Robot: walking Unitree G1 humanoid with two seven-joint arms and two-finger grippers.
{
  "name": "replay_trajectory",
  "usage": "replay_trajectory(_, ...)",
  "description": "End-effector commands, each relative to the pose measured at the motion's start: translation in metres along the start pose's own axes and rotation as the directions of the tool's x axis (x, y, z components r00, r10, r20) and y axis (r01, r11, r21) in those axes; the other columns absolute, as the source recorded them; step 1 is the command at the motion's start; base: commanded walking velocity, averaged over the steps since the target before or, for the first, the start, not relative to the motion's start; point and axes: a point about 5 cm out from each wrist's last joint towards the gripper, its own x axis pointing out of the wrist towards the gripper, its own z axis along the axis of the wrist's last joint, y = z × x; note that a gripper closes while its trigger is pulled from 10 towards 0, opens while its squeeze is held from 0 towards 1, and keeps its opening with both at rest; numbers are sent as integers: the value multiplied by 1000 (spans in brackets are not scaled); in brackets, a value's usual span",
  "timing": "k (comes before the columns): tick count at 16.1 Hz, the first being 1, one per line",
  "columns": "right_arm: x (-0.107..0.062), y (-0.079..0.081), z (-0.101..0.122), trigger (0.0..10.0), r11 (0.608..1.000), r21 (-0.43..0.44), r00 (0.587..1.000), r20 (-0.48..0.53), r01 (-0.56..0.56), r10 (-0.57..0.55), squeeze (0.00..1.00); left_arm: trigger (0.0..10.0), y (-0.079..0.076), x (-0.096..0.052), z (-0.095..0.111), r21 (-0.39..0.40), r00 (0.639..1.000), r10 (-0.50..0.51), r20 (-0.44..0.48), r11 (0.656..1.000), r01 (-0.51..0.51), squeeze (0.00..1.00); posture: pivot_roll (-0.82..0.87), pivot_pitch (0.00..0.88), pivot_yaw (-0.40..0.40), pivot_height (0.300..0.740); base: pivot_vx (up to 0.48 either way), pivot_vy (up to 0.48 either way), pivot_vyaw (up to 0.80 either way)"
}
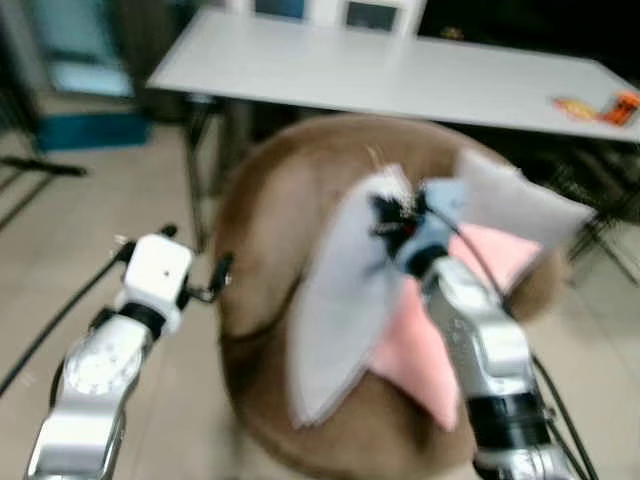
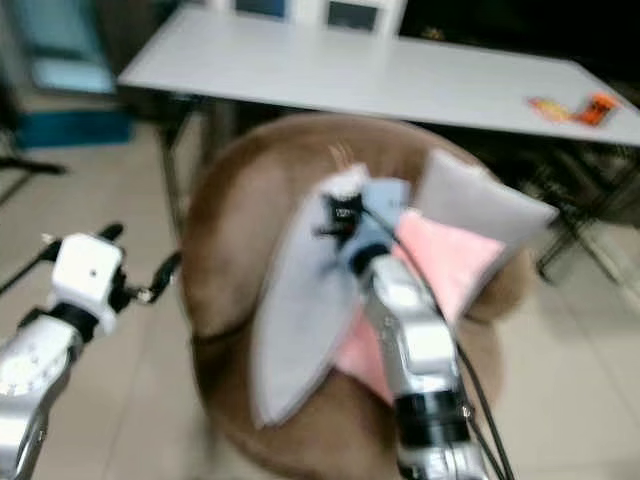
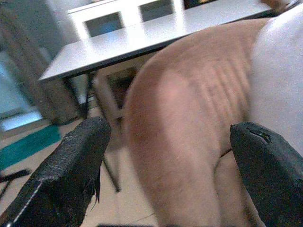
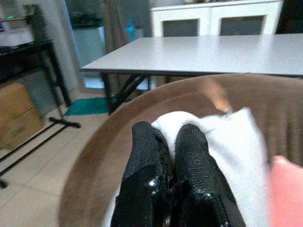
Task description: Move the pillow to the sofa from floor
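- Tiled floor (image 1: 120, 200) opens wide on the robot's left, pale and bare apart from a teal mat and a black stand's legs.
- Nearest in, the left gripper (image 1: 205, 280) hovers beside the sofa's flank with its fingers (image 3: 71, 175) spread wide, holding nothing.
- Right gripper (image 1: 395, 215) is up over the seat, its two fingers (image 4: 151, 161) pinched tight together on the top edge of the pillow (image 1: 345, 300).
- That pillow is grey-white; it hangs from the pinch and drapes over the brown sofa (image 1: 270, 220), its lower corner down near the sofa's front.
- Judging by that, the lift off the floor is done and the carry is as good as over; what's left is to lower it, let go and pull the arm clear.
- Room check: the sofa's rounded back rim curves just behind the pillow, so there is a little space to settle it deeper.
- Farther back, a long white table (image 1: 400, 75) stands right behind the sofa, with something orange (image 1: 600, 107) on its far right end, so reaching past the rim is tight.
- Beyond the table, a white cabinet (image 4: 213, 19) lines the wall.
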Motion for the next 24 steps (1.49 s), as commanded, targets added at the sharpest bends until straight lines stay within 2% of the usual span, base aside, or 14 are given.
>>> replay_trajectory(1,-1,-14,16,10000,999,-30,997,66,41,-39,0,10000,-10,4,5,-10,999,-39,23,999,39,0,-28,0,-95,740,315,0,0)
replay_trajectory(5,11,-8,20,10000,999,-36,997,67,-33,35,0,10000,-9,4,4,25,998,-67,16,997,67,0,-30,0,-92,740,0,0,0)
replay_trajectory(8,31,-1,29,10000,996,9,991,102,-93,92,0,10000,-11,1,1,23,985,-172,-6,985,172,0,-30,0,-86,740,0,0,0)
replay_trajectory(10,48,4,33,10000,994,-1,989,97,-112,111,0,10000,-13,-3,-2,21,970,-242,-32,970,243,0,-23,0,-86,740,0,0,0)
replay_trajectory(11,50,5,34,10000,994,-3,989,97,-112,112,0,10000,-14,-3,-2,22,968,-249,-34,968,250,0,-21,0,-87,740,0,0,0)
replay_trajectory(12,59,4,36,10000,997,-18,993,88,-80,81,0,10000,-14,-6,-3,20,961,-272,-42,962,273,0,-21,0,-87,740,0,0,0)
replay_trajectory(15,77,2,40,10000,995,80,995,89,-62,54,0,10000,-14,-9,-5,20,949,-309,-65,950,311,0,-2,0,-101,740,0,0,0)
replay_trajectory(16,79,-4,33,10000,988,150,997,78,-32,20,0,10000,-14,-10,-5,27,947,-313,-70,948,316,0,5,0,-107,740,0,0,0)
replay_trajectory(18,77,-17,10,10000,975,221,999,8,29,-32,0,10000,-14,-10,-6,32,944,-323,-76,945,326,0,8,0,-109,740,0,0,0)
replay_trajectory(19,67,-28,-22,10000,975,201,990,-124,98,-74,0,10000,-15,-10,-6,35,941,-328,-78,943,332,0,17,0,-116,740,0,0,0)
replay_trajectory(21,53,-41,-52,10000,973,144,958,-251,182,-142,0,10000,-15,-11,-6,39,939,-334,-80,941,337,0,29,0,-126,740,0,0,0)
replay_trajectory(22,40,-55,-71,10000,965,76,922,-322,252,-215,0,10000,-14,-11,-6,43,938,-336,-85,939,340,0,33,0,-129,740,0,0,0)
replay_trajectory(23,35,-62,-75,10000,959,59,908,-341,279,-243,0,10000,-14,-12,-6,45,938,-336,-87,939,341,0,34,0,-129,740,0,0,0)
replay_trajectory(24,30,-69,-78,10000,949,84,901,-348,304,-258,86,10000,-14,-12,-6,46,937,-337,-89,939,342,0,34,0,-129,740,0,0,0)
